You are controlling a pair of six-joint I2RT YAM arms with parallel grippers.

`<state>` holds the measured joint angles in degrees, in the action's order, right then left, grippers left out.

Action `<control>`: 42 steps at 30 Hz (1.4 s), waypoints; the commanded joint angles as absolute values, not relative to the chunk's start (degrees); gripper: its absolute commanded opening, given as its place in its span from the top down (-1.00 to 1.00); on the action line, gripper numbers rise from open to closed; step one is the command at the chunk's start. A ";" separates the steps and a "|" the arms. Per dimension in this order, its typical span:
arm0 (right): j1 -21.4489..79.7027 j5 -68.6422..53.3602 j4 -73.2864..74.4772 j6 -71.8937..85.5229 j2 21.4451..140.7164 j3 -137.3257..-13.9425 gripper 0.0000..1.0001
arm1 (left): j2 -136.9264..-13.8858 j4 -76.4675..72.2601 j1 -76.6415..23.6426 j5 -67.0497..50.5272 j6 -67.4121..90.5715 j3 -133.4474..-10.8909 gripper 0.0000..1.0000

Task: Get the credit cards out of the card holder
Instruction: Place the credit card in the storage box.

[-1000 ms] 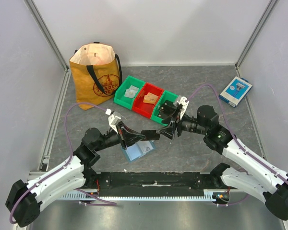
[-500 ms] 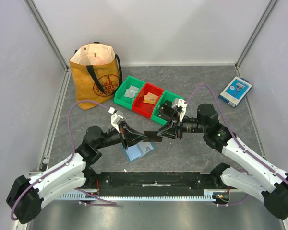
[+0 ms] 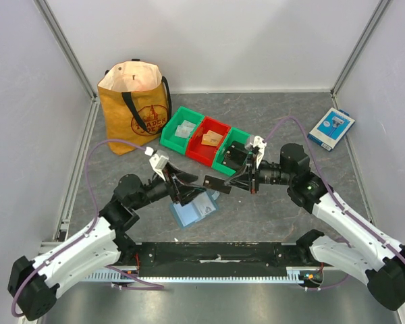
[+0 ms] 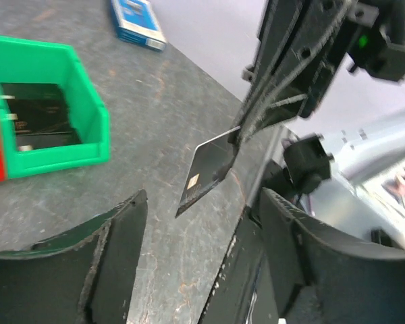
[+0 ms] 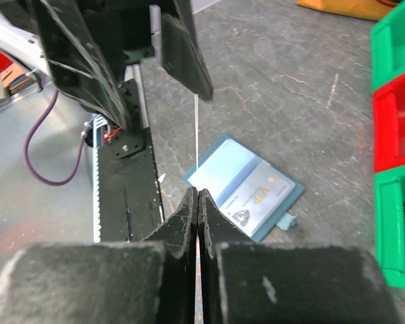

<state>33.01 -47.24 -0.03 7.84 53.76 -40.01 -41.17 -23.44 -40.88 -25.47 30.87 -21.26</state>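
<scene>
A black credit card (image 4: pixel 209 169) hangs in the air over the table, and my right gripper (image 5: pixel 197 194) is shut on its far end. In the right wrist view the card (image 5: pixel 196 135) shows edge-on as a thin pale line. My left gripper (image 4: pixel 204 226) stands open just short of the card, touching nothing; in the top view it (image 3: pixel 192 190) faces the right gripper (image 3: pixel 231 182). The dusty-blue card holder (image 5: pixel 223 169) lies open on the table below, with a pale VIP card (image 5: pixel 260 190) in its right pocket.
Three bins stand in a row behind the grippers: green (image 3: pixel 181 129) with pale cards, red (image 3: pixel 208 140) with orange cards, green (image 3: pixel 231 154) with dark cards (image 4: pixel 34 118). A yellow bag (image 3: pixel 136 106) stands at the back left. A blue-and-white box (image 3: pixel 331 128) lies at the right.
The black card has passed from the left gripper to the right. The right gripper closed on it, the left gripper opened and drew back a little to the left.
</scene>
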 commanded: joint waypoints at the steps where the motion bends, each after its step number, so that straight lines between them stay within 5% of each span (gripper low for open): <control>1: 30.94 -43.08 -0.27 7.12 55.10 -42.80 1.00 | -36.74 -5.06 -40.87 -7.86 24.97 -29.34 -0.57; 13: 21.11 -25.14 10.72 5.62 68.19 -51.85 1.00 | -38.75 24.43 -40.78 20.73 11.61 -41.92 -0.72; 42: 17.49 -28.92 7.21 2.46 98.35 -64.86 1.00 | -40.34 27.16 -39.29 21.89 13.09 -40.96 -0.69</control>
